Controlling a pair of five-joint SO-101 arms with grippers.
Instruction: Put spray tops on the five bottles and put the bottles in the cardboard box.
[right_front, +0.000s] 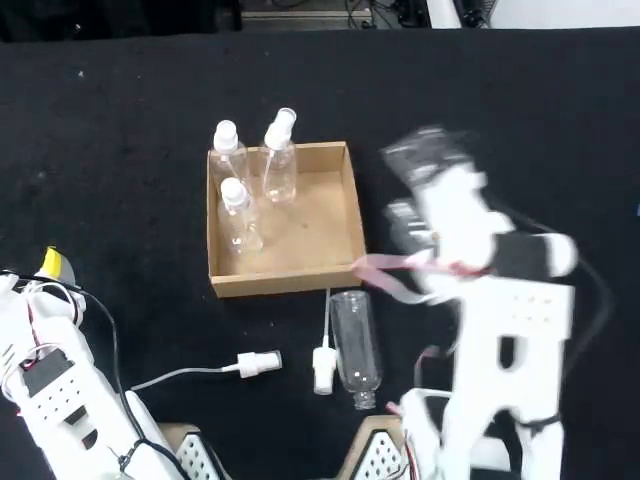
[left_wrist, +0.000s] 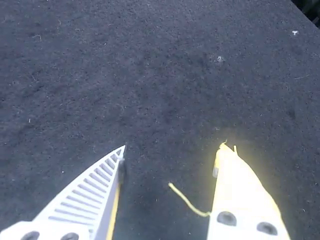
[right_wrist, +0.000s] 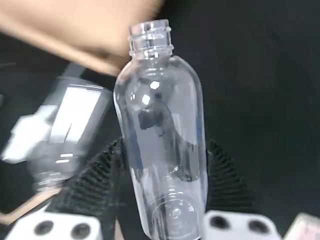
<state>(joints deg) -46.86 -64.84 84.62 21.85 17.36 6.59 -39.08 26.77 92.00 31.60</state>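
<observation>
Three clear bottles (right_front: 245, 190) with white spray tops stand in the cardboard box (right_front: 330, 235). A fourth, uncapped bottle (right_front: 355, 345) lies on the black table in front of the box, also seen as the lying bottle (right_wrist: 65, 130). Two loose spray tops (right_front: 258, 363) (right_front: 323, 365) lie beside it. My right gripper (right_wrist: 165, 145) is shut on a fifth clear bottle (right_wrist: 160, 125) with a bare neck, held above the table just right of the box (right_front: 425, 155). My left gripper (left_wrist: 172, 149) is open over bare cloth at the near left (right_front: 52, 265).
Black cloth (right_front: 130, 120) covers the whole table. The arm bases (right_front: 380, 455) stand at the near edge. A pink strap and cables (right_front: 395, 275) hang off the right arm close to the box's near right corner.
</observation>
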